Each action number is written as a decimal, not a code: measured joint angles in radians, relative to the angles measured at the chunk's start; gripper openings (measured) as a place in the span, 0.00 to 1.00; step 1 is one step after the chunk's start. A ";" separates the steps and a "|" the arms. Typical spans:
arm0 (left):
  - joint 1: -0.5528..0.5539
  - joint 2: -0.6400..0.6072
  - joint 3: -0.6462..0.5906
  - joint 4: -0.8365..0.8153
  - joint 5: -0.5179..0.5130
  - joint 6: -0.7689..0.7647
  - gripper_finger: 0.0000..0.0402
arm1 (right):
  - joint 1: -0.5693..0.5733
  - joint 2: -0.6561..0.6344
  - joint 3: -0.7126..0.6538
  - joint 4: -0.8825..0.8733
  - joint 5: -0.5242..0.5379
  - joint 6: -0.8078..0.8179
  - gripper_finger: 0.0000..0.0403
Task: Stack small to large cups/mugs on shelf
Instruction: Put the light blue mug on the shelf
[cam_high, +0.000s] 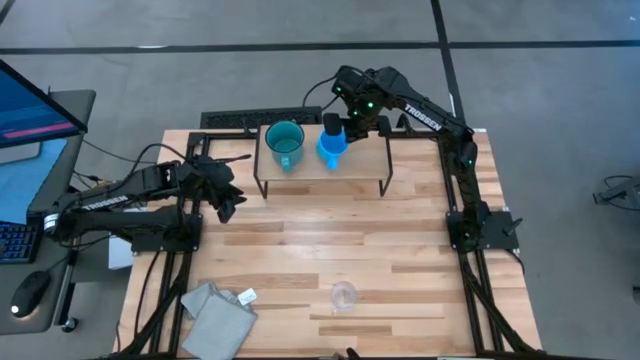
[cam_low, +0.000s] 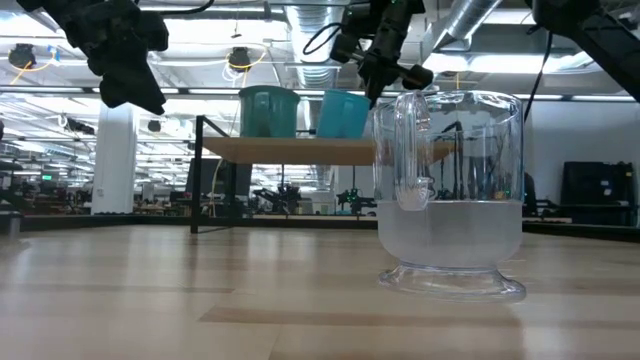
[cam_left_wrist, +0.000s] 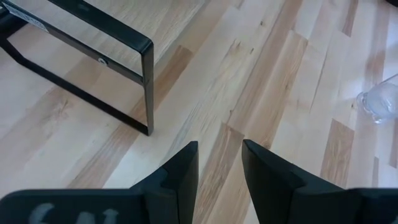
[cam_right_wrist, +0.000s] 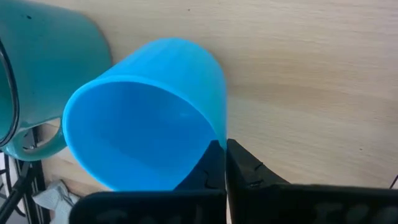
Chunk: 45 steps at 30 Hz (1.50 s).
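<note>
The bright blue mug (cam_high: 333, 148) stands on the low wooden shelf (cam_high: 365, 160) at the table's far edge, just right of the teal mug (cam_high: 285, 146). Both mugs show upright on the plank in the low view (cam_low: 345, 115). My right gripper (cam_high: 335, 128) is over the blue mug and shut on its rim. The clear cup (cam_high: 344, 296) stands upright on the tabletop near the front edge, large in the low view (cam_low: 450, 195). My left gripper (cam_high: 228, 205) hovers open and empty over the table, left of the shelf. My right gripper holds the blue mug by the far side of its rim (cam_right_wrist: 214, 134), one finger inside the mug and one outside, with the wall pinched between them. The fingers come from above, slanting down from the far side. The mug is upright with its base at the shelf's top.
A grey folded cloth (cam_high: 218, 312) lies at the table's front left corner. The shelf's black metal leg (cam_left_wrist: 146, 87) stands close ahead of my left gripper (cam_left_wrist: 219, 146). Bare tabletop lies between the shelf and the clear cup.
</note>
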 joint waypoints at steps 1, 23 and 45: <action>0.000 0.000 0.000 0.000 0.000 0.000 0.28 | 0.000 0.000 0.000 0.001 -0.002 -0.003 0.02; 0.000 0.000 0.000 0.000 0.000 0.011 0.28 | 0.006 0.000 -0.002 0.045 -0.048 0.007 0.08; 0.000 0.000 0.000 -0.002 0.001 0.032 0.28 | -0.003 0.000 -0.002 0.038 -0.072 0.001 0.13</action>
